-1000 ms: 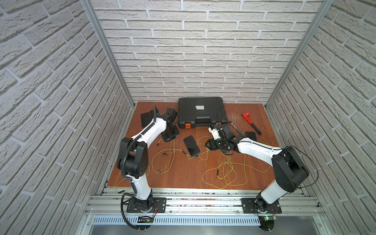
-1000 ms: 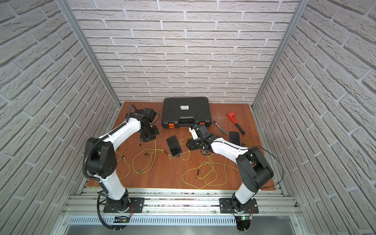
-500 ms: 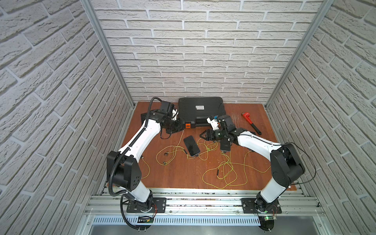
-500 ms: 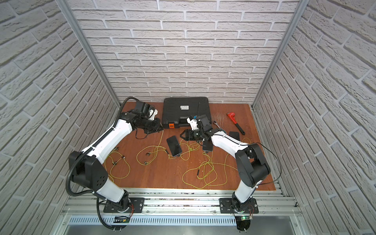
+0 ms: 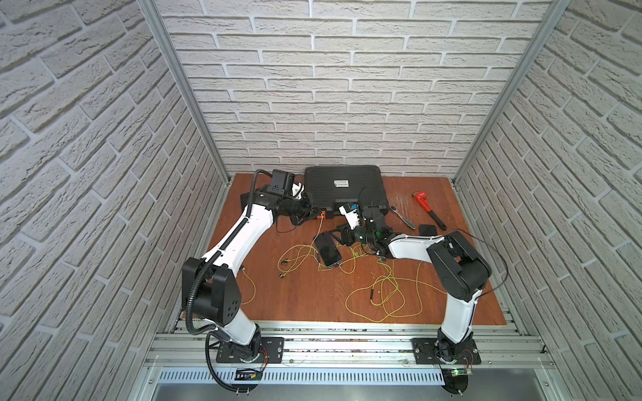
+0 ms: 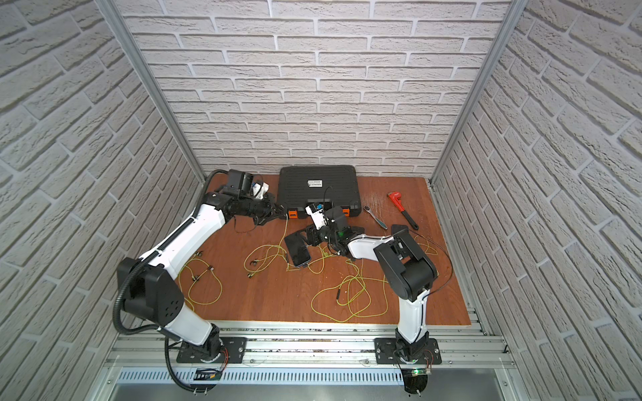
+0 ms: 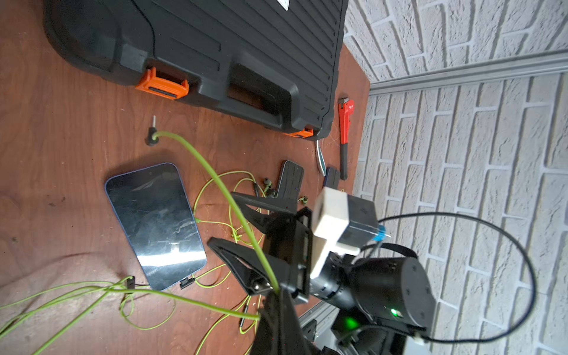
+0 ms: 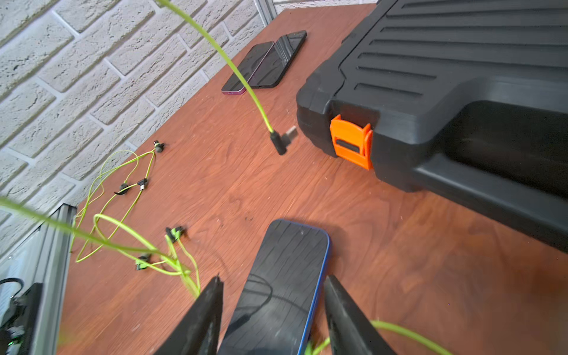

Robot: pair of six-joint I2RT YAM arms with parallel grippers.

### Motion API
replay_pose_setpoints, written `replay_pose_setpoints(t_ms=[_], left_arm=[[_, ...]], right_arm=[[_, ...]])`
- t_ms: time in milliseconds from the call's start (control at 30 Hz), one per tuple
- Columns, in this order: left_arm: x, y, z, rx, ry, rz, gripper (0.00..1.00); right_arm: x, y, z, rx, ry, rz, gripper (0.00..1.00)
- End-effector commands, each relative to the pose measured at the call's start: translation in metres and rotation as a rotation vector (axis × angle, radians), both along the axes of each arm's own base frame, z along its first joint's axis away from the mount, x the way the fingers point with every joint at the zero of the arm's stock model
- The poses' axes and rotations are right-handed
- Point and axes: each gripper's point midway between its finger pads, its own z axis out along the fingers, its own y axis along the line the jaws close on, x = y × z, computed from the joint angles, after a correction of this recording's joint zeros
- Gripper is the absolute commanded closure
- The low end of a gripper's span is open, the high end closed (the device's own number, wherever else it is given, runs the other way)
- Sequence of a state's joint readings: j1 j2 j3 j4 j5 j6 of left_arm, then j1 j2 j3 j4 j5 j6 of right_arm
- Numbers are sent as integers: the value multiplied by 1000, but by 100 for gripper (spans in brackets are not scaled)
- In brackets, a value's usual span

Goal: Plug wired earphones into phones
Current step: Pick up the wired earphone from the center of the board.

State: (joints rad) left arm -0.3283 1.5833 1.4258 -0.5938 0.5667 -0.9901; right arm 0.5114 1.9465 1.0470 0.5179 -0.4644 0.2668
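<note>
The left gripper (image 5: 315, 214) is pinched shut on the limp, feather-light cord (image 7: 215, 181), the plug (image 7: 151, 140) dangling below it; I'd grip the stiff plug instead. The right gripper (image 8: 273, 278) stands half-open and empty, with the slick phone (image 8: 295, 242) just ahead of it.

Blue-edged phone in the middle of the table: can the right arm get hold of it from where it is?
Probably yes. The right gripper is open with the phone lined up between its fingers; only a loose green cord lies beside one finger.
</note>
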Motion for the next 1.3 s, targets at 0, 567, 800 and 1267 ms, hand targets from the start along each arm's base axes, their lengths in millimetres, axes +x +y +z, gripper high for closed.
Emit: replay_pose_setpoints(t_ms=[0,567,800,1267], left_arm=[[-2,-6,26,-71,-47,26,100],[-4,-9,26,-93,-53,55,100],[-5,-10,25,-96,-53,56,100],[-4,-12,24,-109,-52,60,100]], right_arm=[[18,18,63,150,-185,32,46],[19,67,57,204,-139,132,45],[36,65,57,214,-161,53,45],[37,85,47,220,-117,68,58]])
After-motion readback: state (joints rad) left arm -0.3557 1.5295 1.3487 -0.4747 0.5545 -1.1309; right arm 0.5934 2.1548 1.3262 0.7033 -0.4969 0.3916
